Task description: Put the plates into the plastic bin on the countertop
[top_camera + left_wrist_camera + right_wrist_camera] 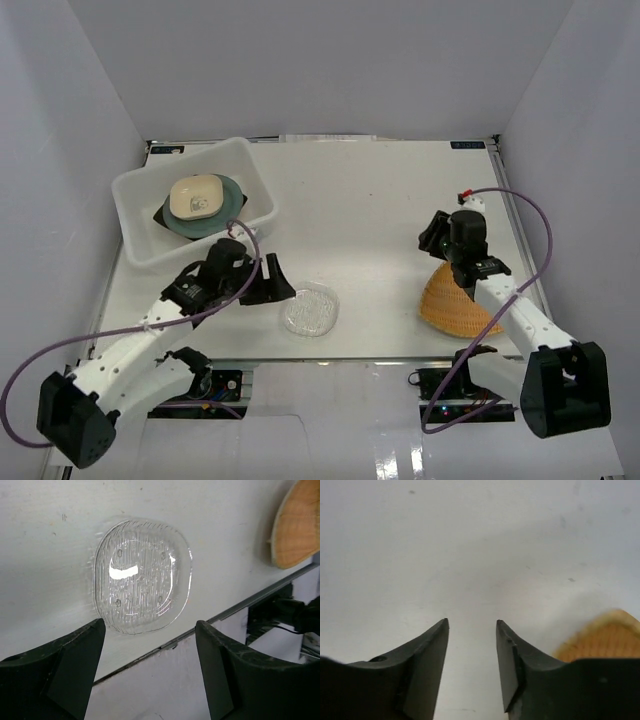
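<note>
The white plastic bin (135, 215) stands at the back left of the countertop (380, 220). In it a small cream square plate (195, 196) lies on a teal plate (232, 198), with a dark plate edge (162, 214) under them. A clear glass plate (310, 310) (142, 575) lies flat near the front edge. My left gripper (273, 285) (150, 625) is open just left of it, nothing between its fingers. An orange woven plate (452, 305) (295, 525) (602, 635) lies at the front right, partly under my right arm. My right gripper (433, 236) (472, 623) is open over bare countertop just beyond it.
The metal front edge rail (240, 605) runs close in front of the glass plate. White walls close in the countertop on three sides. Purple cables (535, 215) loop off both arms. The bin's near wall is right beside my left wrist.
</note>
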`<act>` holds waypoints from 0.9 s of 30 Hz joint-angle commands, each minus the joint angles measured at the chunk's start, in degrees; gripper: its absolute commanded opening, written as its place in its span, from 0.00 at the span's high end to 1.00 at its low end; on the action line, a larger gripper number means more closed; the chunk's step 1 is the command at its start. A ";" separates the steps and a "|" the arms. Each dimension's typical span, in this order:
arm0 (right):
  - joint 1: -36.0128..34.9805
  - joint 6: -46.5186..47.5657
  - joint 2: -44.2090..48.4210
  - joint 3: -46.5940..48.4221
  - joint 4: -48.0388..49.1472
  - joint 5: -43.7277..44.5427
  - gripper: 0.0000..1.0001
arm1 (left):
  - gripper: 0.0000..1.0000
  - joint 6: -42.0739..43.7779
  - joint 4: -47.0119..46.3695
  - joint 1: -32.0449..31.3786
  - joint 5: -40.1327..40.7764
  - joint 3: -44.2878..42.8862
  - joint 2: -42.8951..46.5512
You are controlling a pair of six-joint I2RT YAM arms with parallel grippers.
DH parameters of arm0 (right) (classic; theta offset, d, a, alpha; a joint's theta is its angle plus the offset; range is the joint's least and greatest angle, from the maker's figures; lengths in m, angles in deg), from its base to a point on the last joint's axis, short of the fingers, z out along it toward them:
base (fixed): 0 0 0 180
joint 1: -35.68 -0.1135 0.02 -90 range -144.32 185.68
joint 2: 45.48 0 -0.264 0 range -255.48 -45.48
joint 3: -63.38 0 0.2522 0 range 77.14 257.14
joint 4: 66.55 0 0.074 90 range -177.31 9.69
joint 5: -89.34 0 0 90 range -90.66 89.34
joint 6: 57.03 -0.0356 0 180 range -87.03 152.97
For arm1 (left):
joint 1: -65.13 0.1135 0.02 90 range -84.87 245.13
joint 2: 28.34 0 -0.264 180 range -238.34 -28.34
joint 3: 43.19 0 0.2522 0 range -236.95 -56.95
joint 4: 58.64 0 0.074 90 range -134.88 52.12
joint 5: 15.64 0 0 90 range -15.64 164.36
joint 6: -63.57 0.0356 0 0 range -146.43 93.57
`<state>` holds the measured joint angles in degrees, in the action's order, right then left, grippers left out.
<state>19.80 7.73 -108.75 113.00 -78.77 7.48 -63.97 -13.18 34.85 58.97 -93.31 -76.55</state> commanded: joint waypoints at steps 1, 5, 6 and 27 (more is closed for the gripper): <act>5.24 0.62 6.03 -1.66 -5.57 -1.29 0.48 | 0.17 -3.15 -3.22 -7.32 17.19 -0.11 -7.22; 7.26 2.12 8.68 -3.42 -11.46 4.75 0.10 | 0.16 -3.24 -6.12 -10.58 21.90 0.85 -13.48; 7.35 2.12 9.29 -3.69 -12.34 6.26 0.06 | 0.17 -3.24 -6.91 -10.85 22.08 1.29 -14.45; 1.12 -4.90 -6.25 -7.03 -9.55 6.01 0.47 | 1.00 -1.57 -23.62 -11.11 19.70 7.97 -24.57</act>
<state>23.86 5.42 -112.00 105.96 -90.90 16.90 -66.33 -36.78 24.00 76.32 -86.44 -102.27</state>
